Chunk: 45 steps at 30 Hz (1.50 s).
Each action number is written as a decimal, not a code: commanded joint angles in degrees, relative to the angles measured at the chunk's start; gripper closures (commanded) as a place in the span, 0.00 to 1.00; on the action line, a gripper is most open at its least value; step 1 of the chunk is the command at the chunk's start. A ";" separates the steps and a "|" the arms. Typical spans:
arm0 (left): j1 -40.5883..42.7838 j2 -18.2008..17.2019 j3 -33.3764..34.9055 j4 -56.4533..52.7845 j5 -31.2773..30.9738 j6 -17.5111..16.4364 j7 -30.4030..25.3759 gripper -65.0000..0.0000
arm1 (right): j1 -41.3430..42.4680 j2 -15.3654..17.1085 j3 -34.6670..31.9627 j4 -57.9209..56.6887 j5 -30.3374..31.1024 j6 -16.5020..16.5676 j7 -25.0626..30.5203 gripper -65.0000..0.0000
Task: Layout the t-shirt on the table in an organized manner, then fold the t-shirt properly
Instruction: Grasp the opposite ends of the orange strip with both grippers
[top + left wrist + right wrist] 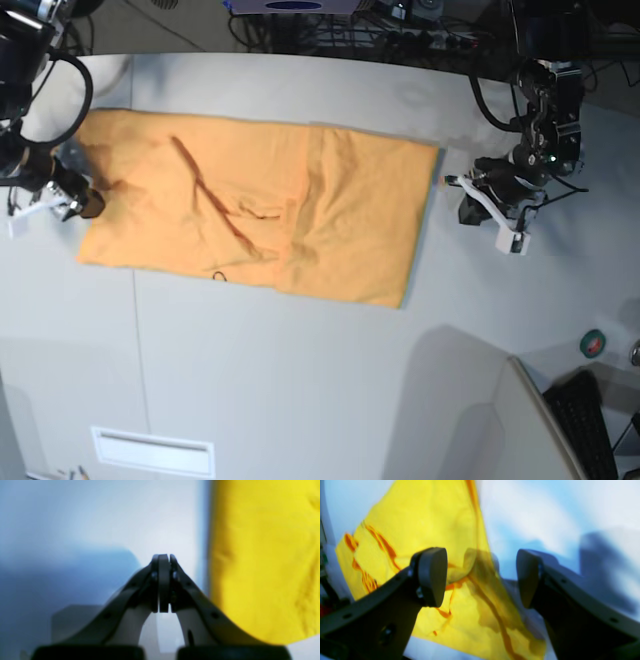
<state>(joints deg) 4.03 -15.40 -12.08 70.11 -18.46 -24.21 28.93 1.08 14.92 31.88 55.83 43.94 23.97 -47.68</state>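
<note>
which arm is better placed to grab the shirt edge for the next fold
Probably the right. The right gripper is open and sits right at the t-shirt edge, cloth showing between its fingers. The left gripper is shut and sits off the shirt's other edge, over bare table.

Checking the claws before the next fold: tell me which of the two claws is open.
The right claw, at the t-shirt's end on the base view's left: its fingers stand wide apart above the cloth. The left claw is pressed shut, off the cloth over bare table.
</note>
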 commanded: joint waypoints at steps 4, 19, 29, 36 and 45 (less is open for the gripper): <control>-3.46 -0.82 1.75 -3.34 -0.49 0.16 -1.10 1.00 | 0.37 -0.28 -0.10 0.47 0.23 4.12 -3.53 0.36; -6.27 2.69 4.12 -5.36 -0.40 0.16 -1.10 1.00 | 0.37 -1.16 -0.10 0.47 0.32 6.06 -7.48 0.37; -6.36 2.69 8.60 -5.45 -0.40 0.43 -1.10 1.00 | 0.63 -2.13 -0.01 -0.40 0.14 5.70 -6.43 0.37; -6.45 2.78 8.69 -5.45 -0.40 0.43 -1.10 1.00 | 1.95 -1.95 0.25 -4.89 0.14 5.70 -6.34 0.37; -6.45 2.78 8.69 -5.45 -0.40 0.43 -1.10 1.00 | 2.48 -1.86 -0.10 -5.06 -0.03 5.70 -6.34 0.75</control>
<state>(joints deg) -1.58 -12.23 -3.29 63.88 -18.39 -23.77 28.91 3.29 12.16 31.86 50.35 44.82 30.44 -53.19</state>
